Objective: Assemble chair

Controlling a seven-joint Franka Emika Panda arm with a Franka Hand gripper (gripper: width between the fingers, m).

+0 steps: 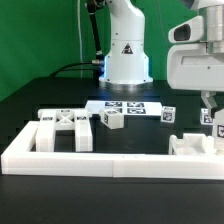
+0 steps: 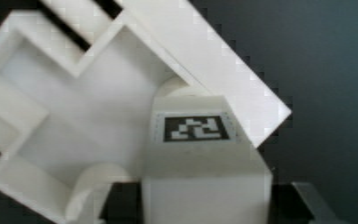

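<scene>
White plastic tagged block of the chair [image 2: 199, 150], pinched tight between the arm's fingers [image 1: 206, 99], held over a white open-framed plastic chair panel [image 2: 60, 90] at the exterior view's right of the black table [image 1: 30, 100]

Robotics lab rig: 2 white Franka arms [image 1: 125, 45] standing on a black table [image 1: 100, 205], green backdrop curtain [image 1: 40, 30], loose cables [image 1: 88, 35], marker board [image 1: 125, 105], white border wall [image 1: 100, 162], fiducial-tagged chair part [image 1: 112, 120].
</scene>
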